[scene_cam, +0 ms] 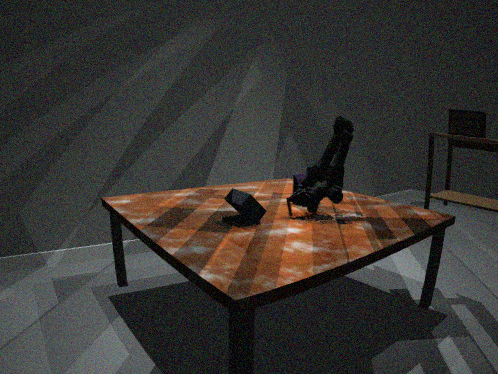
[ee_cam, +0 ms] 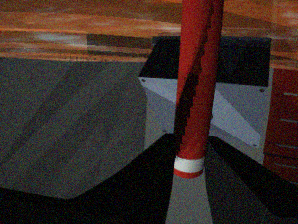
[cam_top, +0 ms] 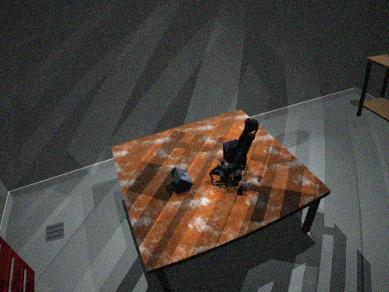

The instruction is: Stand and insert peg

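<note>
My gripper is shut on the red peg, near its white-banded end. The wrist view is upside down, so the banded end is up and the plain end points down, out of that frame. In the top and exterior views the peg is a thin dark upright shape, its lower end at or just above the table; contact is too small to tell. The sloped panel stands apart, ahead of the gripper. The peg covers part of its face; the hole cannot be made out clearly.
A red drawer cabinet stands on the floor beyond the table. A wooden shelf unit stands off to the right. The table's far edge runs behind the panel. Strong patchy shadows cross the scene.
</note>
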